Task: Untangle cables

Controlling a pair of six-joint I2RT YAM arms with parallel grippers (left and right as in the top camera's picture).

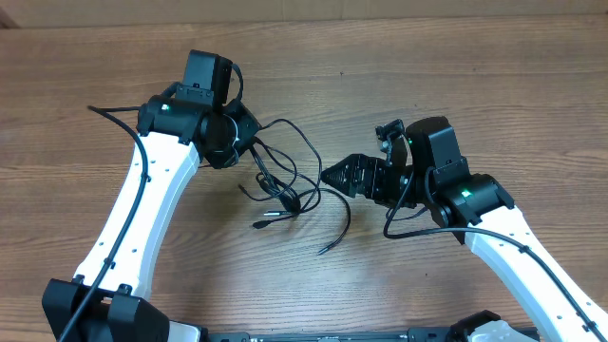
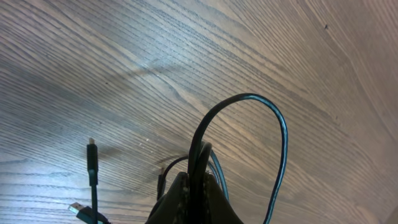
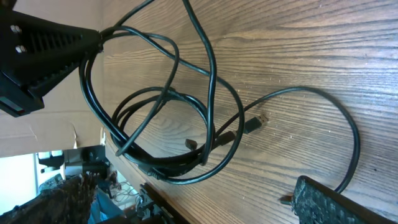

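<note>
Where the cables are: the cables (image 1: 285, 198) hang from the left tool over the middle of the wooden worktop (image 1: 427, 57), between the two arms.
How the cables look: they are thin, black and bendy. They curl in round loops that cross over each other in one loose bunch.
Loose ends: a few ends stick out of the bunch toward the near edge. Each has a small plug (image 1: 261, 225) on it. One long end curves away alone, and its tip (image 1: 323, 252) hangs above the wood.
Left tool: the left tool (image 1: 231, 142) is pressed together on the cables at the far-left side of the bunch. In the left wrist view its dark fingers (image 2: 177, 202) pinch the strands, and one big loop (image 2: 283, 124) rises up out of them.
Near the left tool: a plug (image 2: 91, 149) stands on a straight bit of cable, off to the side.
Right tool: the right tool (image 1: 331, 176) is just beside the right side of the bunch. In its own wrist view its fingers (image 3: 323, 199) are spread far apart.
By the right tool: one thin strand (image 3: 354, 143) bends around close to a finger. It cannot be told if they touch.
Wrist view of the bunch: the loops (image 3: 213, 81) hang above the wood, with a small plug (image 3: 255, 124) next to them.
</note>
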